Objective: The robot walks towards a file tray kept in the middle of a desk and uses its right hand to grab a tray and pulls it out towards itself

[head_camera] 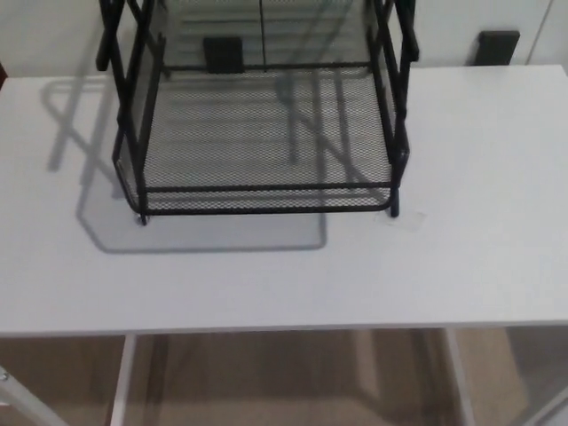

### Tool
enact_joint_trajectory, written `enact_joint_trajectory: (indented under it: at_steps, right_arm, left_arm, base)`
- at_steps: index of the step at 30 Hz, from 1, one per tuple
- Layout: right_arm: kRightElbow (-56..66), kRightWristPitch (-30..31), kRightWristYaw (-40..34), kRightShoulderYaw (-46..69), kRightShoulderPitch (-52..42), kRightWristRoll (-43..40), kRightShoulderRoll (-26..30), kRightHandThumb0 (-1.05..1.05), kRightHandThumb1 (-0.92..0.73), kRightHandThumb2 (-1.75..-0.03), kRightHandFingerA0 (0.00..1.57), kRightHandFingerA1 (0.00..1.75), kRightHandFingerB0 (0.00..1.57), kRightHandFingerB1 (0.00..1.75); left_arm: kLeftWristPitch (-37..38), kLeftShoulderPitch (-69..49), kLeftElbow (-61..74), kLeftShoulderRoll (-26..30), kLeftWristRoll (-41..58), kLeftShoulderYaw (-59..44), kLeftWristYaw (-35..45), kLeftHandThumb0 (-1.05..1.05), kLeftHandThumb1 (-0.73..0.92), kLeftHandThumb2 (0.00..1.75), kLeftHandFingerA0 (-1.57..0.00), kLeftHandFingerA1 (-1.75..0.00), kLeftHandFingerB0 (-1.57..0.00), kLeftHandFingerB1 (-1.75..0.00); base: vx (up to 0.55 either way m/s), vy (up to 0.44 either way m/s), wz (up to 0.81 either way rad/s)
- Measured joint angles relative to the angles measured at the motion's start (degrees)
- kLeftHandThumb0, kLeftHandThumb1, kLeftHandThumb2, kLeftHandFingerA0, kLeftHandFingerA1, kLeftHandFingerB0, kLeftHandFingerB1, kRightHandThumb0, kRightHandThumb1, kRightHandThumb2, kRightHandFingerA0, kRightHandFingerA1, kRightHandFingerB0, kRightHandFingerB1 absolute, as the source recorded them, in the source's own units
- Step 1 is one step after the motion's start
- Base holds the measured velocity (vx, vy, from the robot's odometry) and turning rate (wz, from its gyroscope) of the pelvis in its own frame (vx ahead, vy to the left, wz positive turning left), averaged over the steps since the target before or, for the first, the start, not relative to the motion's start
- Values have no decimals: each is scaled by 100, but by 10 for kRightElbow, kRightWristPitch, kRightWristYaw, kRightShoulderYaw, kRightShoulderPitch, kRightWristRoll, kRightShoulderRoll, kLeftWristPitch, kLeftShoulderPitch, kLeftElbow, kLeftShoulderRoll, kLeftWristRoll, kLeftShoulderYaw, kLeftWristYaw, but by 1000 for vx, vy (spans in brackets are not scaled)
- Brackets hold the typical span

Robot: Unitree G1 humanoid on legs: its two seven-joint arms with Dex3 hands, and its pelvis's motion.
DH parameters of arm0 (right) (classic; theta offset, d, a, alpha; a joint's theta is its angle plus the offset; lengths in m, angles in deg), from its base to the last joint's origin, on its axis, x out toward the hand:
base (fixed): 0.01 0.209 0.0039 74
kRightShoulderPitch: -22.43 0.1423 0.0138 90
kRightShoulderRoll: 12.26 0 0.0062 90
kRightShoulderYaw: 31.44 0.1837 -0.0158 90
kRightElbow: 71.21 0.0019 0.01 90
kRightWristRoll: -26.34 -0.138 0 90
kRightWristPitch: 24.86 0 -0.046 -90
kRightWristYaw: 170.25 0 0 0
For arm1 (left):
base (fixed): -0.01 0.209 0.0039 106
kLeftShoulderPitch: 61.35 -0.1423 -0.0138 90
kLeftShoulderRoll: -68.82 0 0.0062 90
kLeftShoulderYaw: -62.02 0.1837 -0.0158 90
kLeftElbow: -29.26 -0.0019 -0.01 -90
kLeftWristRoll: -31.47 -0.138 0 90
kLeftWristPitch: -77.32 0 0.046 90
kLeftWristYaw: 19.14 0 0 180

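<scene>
**File tray on the desk, robot's hands out of shot**

So the black mesh file tray (266,133) sits on the white desk (284,275), toward the back and a bit left of centre in the head view. Its lowest tray (266,173) is tucked inside the frame, front lip roughly level with the two front legs. The upper part of the rack runs off the top edge. A soft shadow falls on the desktop to the left and front of it. Neither robot hand shows anywhere, so whether the fingers are open or closed can't be told. Below the desk's near edge, the white legs (122,377) and tan floor (284,382) are visible.
</scene>
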Motion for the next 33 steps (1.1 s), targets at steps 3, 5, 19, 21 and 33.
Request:
enact_joint_trajectory:
  at_steps: [3,5,19,21,33]
  right_arm:
    - [-15,-3,0,0,4,-1,-1,-36,-47,-53,75,49,68,44]
    - [-16,-6,1,0,5,-1,-2,-36,-47,-53,75,49,69,44]
    - [-17,-14,2,0,5,-4,-7,-35,-49,-53,72,50,65,45]
    - [-6,-17,2,3,-7,-10,-15,-39,-37,-78,66,66,54,57]
    - [129,-40,-10,98,-28,-84,-106,-69,-67,-61,34,49,31,41]
  left_arm:
    - [6,1,-4,-1,0,1,3,-41,49,75,-50,-60,-26,-43]
    - [9,1,-4,4,-1,0,4,-41,50,75,-50,-60,-26,-43]
    - [16,0,-9,6,-2,2,10,-36,64,61,-53,-44,-32,-35]
    - [19,-7,-8,8,-4,4,10,-36,64,60,-52,-43,-32,-34]
    - [20,-20,-8,9,-8,6,11,-35,64,60,-50,-43,-35,-35]
  base:
    - [32,216,5]
    - [78,340,-2]
    - [8,-20,4]
    - [0,0,0]
    - [0,0,0]
